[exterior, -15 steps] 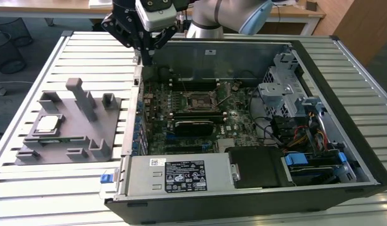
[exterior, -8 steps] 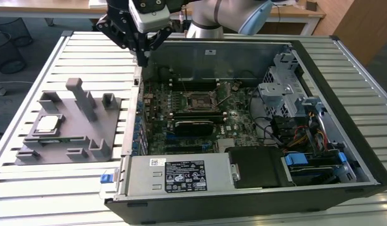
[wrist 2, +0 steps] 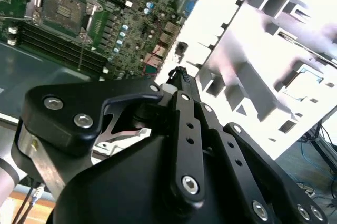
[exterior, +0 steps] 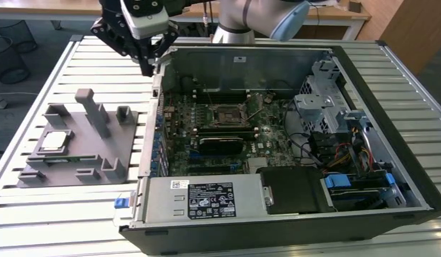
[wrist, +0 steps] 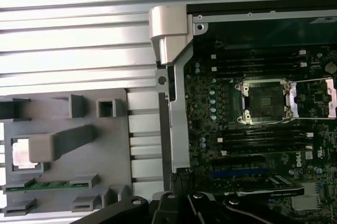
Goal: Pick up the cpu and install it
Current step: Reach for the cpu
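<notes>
Cpu (exterior: pixel 54 141) on grey fixture (exterior: pixel 66 179); hand (exterior: pixel 147 68) near case (exterior: pixel 241 67).

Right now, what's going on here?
The gripper hangs above the open computer case's edge on the exterior view's left, its fingers shut on nothing. The cpu lies in the grey fixture beside the case, not yet picked up. The motherboard socket stands open.

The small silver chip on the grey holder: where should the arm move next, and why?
Probably sideways toward the exterior view's left, until over the silver-grey square cpu. The black gripper hangs above a corner of the open computer case, while the cpu lies on the grey plastic holder.
</notes>
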Robot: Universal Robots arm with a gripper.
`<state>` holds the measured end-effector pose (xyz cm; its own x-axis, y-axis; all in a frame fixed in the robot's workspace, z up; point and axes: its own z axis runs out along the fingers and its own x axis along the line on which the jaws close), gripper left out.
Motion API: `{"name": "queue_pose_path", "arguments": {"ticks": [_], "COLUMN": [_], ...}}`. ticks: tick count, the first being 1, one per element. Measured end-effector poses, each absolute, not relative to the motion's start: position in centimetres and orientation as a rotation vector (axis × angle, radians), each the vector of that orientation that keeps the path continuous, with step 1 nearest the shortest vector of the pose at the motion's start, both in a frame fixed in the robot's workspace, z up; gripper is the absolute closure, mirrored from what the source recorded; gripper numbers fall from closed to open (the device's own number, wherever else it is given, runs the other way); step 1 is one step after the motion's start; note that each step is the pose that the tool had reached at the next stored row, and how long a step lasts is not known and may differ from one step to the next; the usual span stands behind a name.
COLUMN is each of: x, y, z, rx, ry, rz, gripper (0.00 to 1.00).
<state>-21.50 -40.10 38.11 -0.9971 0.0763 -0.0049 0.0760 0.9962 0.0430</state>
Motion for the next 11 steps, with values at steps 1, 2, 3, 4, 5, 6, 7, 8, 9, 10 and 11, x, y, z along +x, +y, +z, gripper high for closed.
{"name": "queue_pose_path", "arguments": {"ticks": [1,2,3,4,5,6,7,8,9,10,11], "x": [-21.9,-22.4,-22.8,-23.3,-23.8,-24.2,-24.6,-25.0,-25.5,-25.9,-26.3], "y": [-40.1,-40.1,-40.1,-40.1,-40.1,-40.1,-40.1,-40.2,-40.2,-40.2,-40.3], "z": [38.1,38.1,38.1,38.1,38.0,38.0,37.9,37.9,37.8,37.8,37.8], "rx": [0.119,0.119,0.120,0.120,0.119,0.119,0.119,0.120,0.120,0.119,0.119], "ry": [3.132,3.132,3.133,3.133,3.133,3.133,3.133,3.133,3.133,3.133,3.133], "rz": [0.067,0.067,0.067,0.067,0.067,0.067,0.067,0.067,0.067,0.067,0.067], "gripper": [0.89,0.89,0.89,0.89,0.89,0.89,0.89,0.89,0.89,0.89,0.89]}}
